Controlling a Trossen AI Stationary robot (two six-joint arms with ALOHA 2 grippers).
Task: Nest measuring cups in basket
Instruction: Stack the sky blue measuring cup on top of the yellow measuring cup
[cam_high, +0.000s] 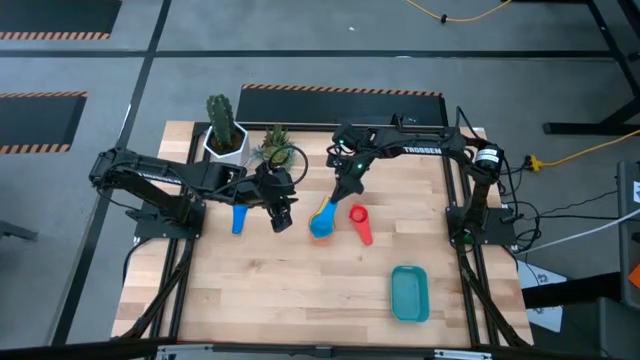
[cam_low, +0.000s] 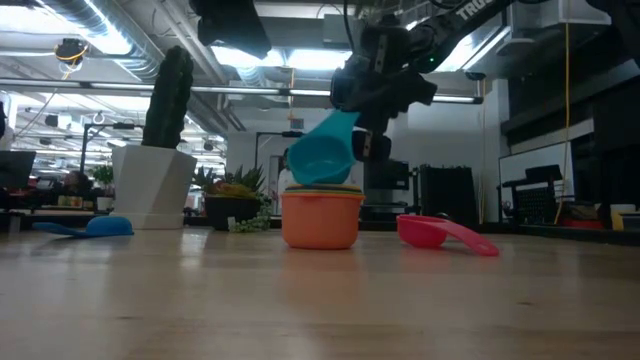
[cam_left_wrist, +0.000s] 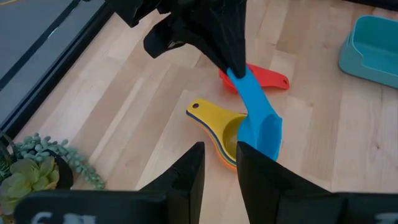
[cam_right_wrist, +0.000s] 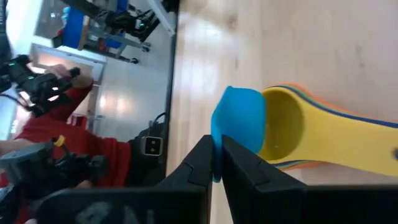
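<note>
Right gripper clamped on light blue cup's handle, cup tilted just above stacked yellow cup; left gripper idle nearby, fingers slightly parted; basket well apart.

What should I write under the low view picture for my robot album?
The right end effector holds a light blue cup by its handle, tilted just above the orange cup stack, with a red cup lying beside it.

The wooden desk carries a teal basket, red cup, dark blue cup, stacked cups, and two potted plants.
</note>
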